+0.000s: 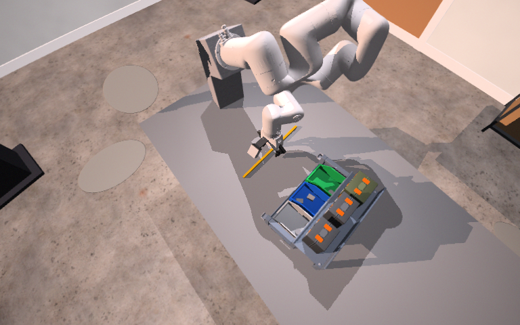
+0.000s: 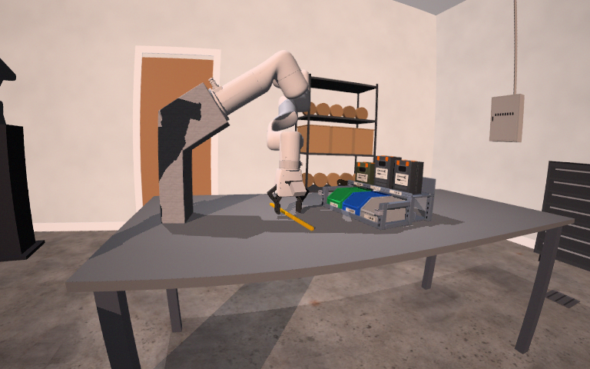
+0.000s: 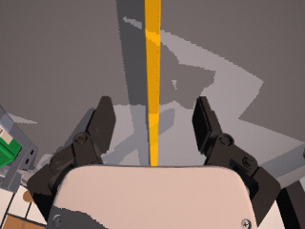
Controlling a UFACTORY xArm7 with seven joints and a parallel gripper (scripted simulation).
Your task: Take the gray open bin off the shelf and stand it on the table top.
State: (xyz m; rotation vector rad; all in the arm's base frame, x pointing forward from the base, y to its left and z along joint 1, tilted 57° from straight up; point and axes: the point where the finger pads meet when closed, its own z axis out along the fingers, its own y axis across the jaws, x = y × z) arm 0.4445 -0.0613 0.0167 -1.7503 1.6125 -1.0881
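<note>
The gray open bin sits in the lower tier of the shelf rack, beside a blue bin and a green bin. All three have their open fronts out. My gripper is open, low over the table, to the left of the rack. A long yellow bar lies flat on the table and runs between the spread fingers. The fingers do not touch it.
Three dark closed boxes with orange clips stand on the rack's upper tier. The arm's base block stands at the table's far end. A tall storage rack stands behind the table.
</note>
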